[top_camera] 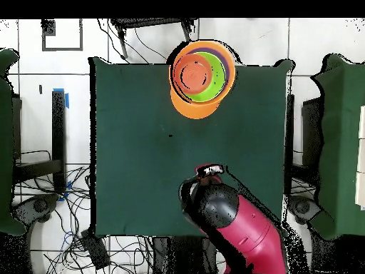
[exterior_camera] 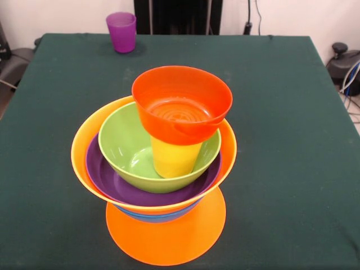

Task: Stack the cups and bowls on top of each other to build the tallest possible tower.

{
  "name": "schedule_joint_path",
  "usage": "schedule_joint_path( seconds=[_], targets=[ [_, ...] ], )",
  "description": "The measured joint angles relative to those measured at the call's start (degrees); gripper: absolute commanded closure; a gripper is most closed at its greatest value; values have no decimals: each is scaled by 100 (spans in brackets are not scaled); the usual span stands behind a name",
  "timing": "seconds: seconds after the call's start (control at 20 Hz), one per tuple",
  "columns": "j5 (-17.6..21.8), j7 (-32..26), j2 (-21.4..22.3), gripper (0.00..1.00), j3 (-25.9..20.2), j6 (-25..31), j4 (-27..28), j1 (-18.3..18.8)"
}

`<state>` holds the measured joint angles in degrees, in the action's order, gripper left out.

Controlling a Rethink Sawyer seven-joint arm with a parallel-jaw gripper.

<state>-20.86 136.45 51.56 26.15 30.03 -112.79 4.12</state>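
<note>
The tower (exterior_camera: 154,169) carries a small orange-red bowl (exterior_camera: 181,104) on the yellow cup (exterior_camera: 174,158); whether the gripper (top_camera: 212,170) is parted or closed, I cannot tell

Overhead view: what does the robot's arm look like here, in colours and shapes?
The arm is a thick rounded tube in glossy magenta-red, ending in a bulbous black joint. A small black-and-white part sits at its tip; whether that is the pincer is unclear. No markings are readable.
</note>
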Motion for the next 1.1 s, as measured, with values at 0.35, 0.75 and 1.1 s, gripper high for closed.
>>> schedule_joint_path(
  seconds=[0.35,0.75,1.1],
  targets=[
    [231,0,66,0,-589,-665,-604,405],
    [524,0,68,0,-1099,-1207,-1022,737],
    [798,0,67,0,-1469,-1503,-1284,996]
  ],
)
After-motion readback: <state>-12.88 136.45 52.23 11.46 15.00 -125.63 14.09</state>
